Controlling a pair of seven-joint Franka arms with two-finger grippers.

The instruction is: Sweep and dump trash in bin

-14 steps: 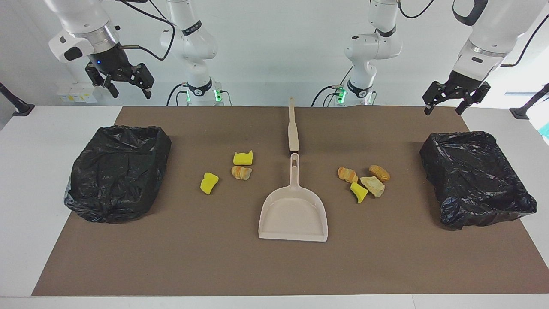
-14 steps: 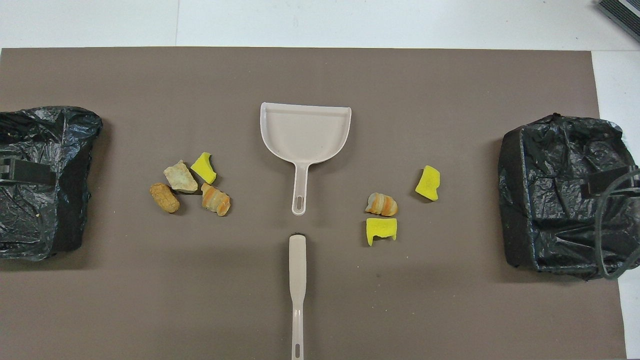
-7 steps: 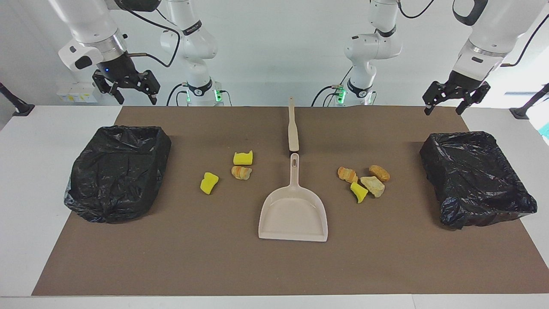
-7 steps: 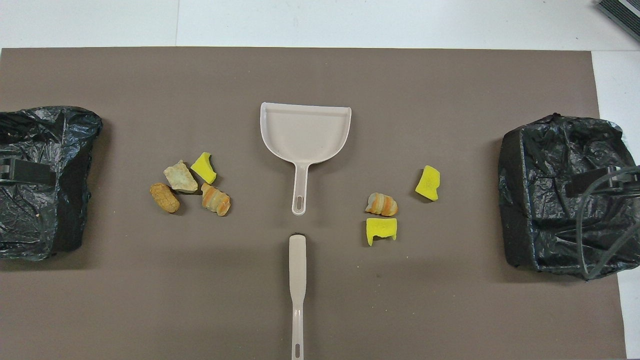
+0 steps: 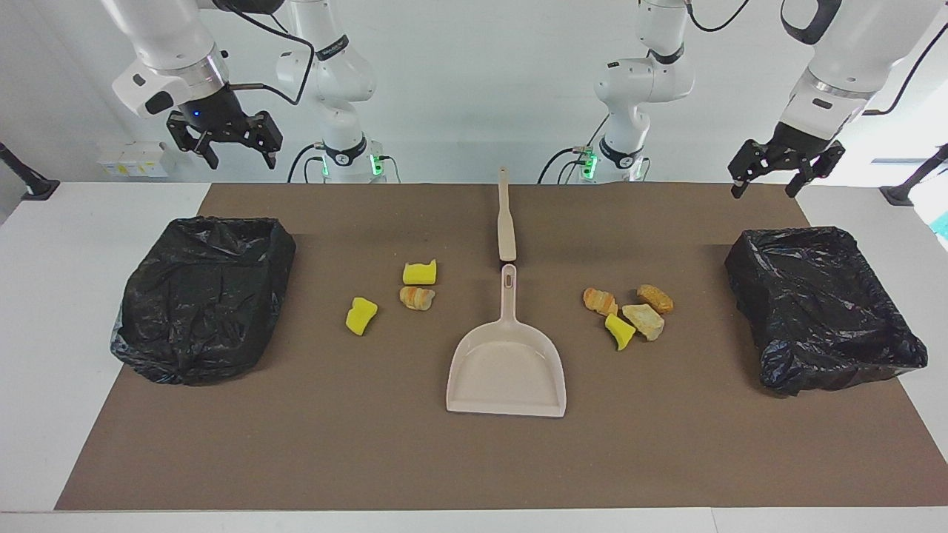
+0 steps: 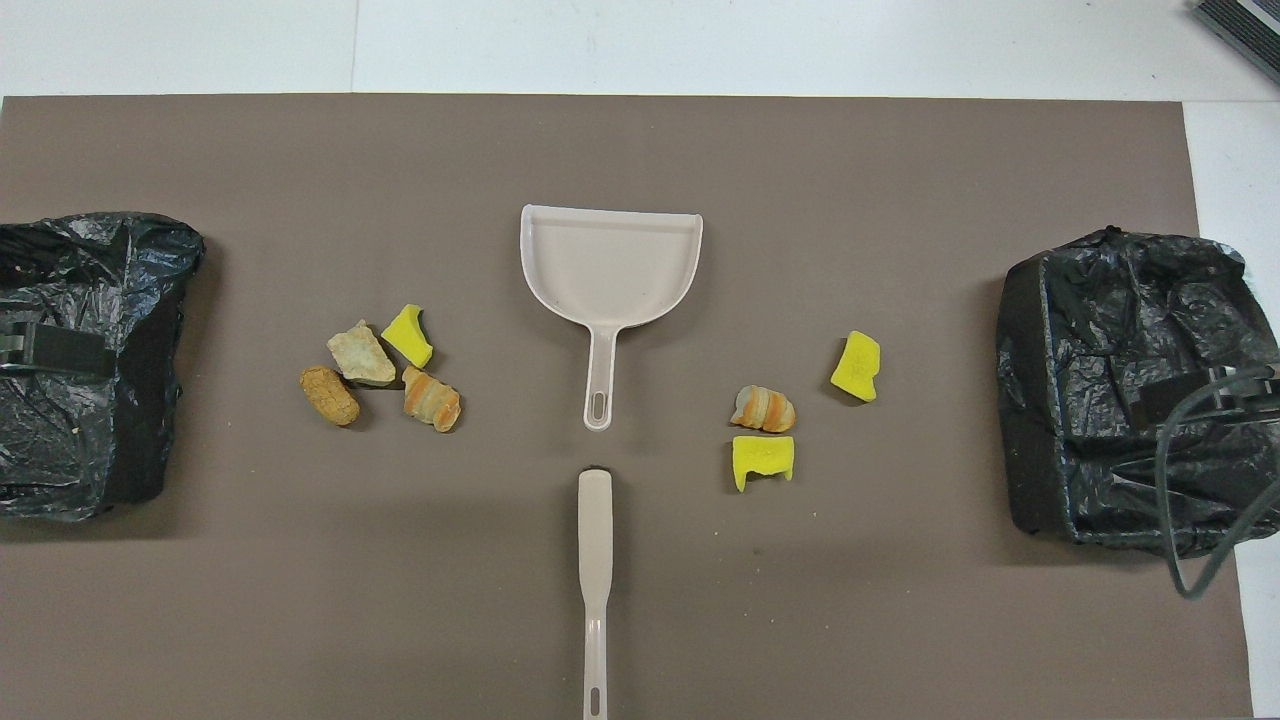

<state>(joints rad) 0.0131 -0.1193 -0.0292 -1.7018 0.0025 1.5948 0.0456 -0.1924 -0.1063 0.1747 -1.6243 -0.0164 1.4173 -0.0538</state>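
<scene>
We see both arms raised, neither touching anything. The right gripper [image 5: 227, 150] hangs in the air above the bench [image 5: 44, 311] edge at the right arm's end, its fingers [image 5: 209, 158] spread apart and empty. The left gripper [image 5: 770, 180] hangs high at the left arm's end, its fingers [image 5: 738, 189] also apart with nothing between them.

The trash lies on the brown mat [image 5: 370, 444], well below and well apart from both pairs of fingers, in two groups. Toward the right arm's end we count three pieces: a yellow sponge chunk [image 5: 419, 272], a bread-like lump [image 5: 417, 297] touching or just beside it, and a second yellow chunk [image 5: 361, 315] a little apart. Toward the left arm's end are four more: a striped lump [image 5: 599, 300], a brown lump [image 5: 655, 297], a pale lump [image 5: 643, 320] and a yellow wedge [image 5: 619, 330], clustered close together.

Between the two groups lies the beige dustpan [image 5: 506, 368], its handle pointing toward the robots, and the beige brush [image 5: 506, 222] lies in line with that handle, nearer the robots. A black-lined bin [image 5: 204, 296] sits below the right fingers, and another bin [image 5: 822, 307] sits below the left fingers.
</scene>
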